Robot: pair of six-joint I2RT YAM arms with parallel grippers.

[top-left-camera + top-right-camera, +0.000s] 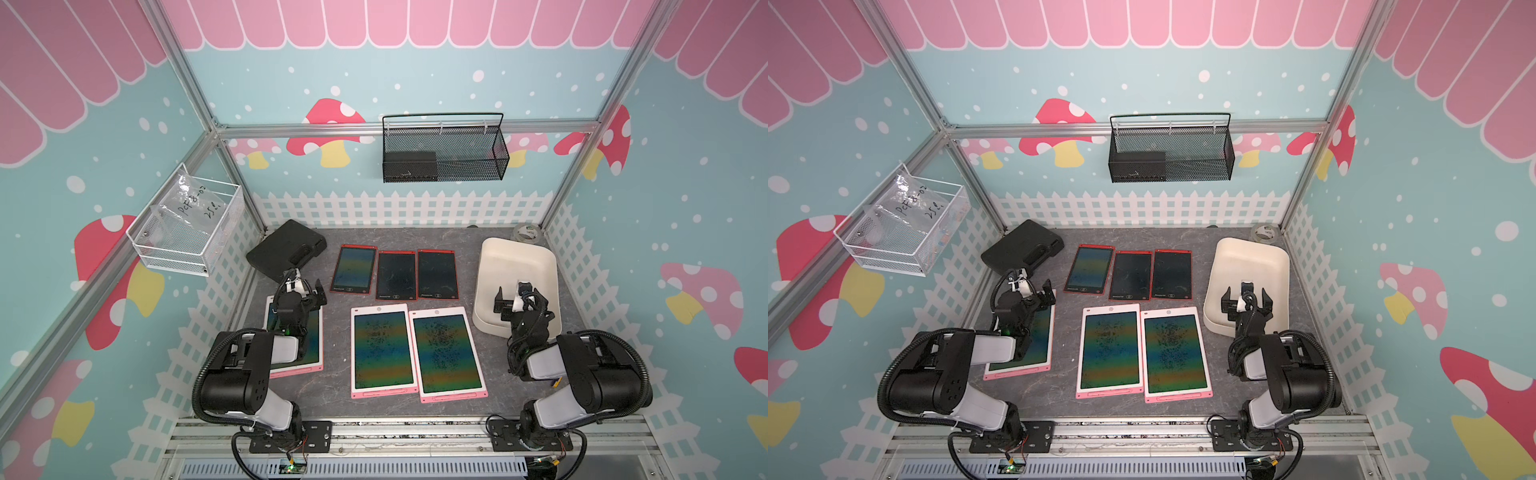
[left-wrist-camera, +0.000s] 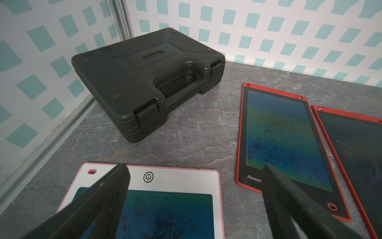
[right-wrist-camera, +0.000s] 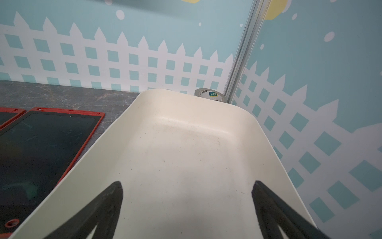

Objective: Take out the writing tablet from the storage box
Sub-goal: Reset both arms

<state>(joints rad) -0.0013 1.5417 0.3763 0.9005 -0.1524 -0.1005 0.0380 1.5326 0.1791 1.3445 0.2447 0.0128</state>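
- Storage box (image 1: 515,266) sits at the right rear of the table (image 1: 332,399), tape roll (image 1: 527,233) behind it.
- Right gripper (image 3: 187,184) hangs over its bare floor, jaws wide.
- Left gripper (image 2: 196,167), jaws wide, hangs over a pink tablet (image 2: 182,175), black case (image 2: 134,78) near.

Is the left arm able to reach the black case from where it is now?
Probably yes. The left gripper hangs open, facing the black case, and nothing stands between them on the table.

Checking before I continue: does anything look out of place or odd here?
Yes: the storage box holds no tablet; its floor is bare. Six tablets lie on the table. The black case sits askew.
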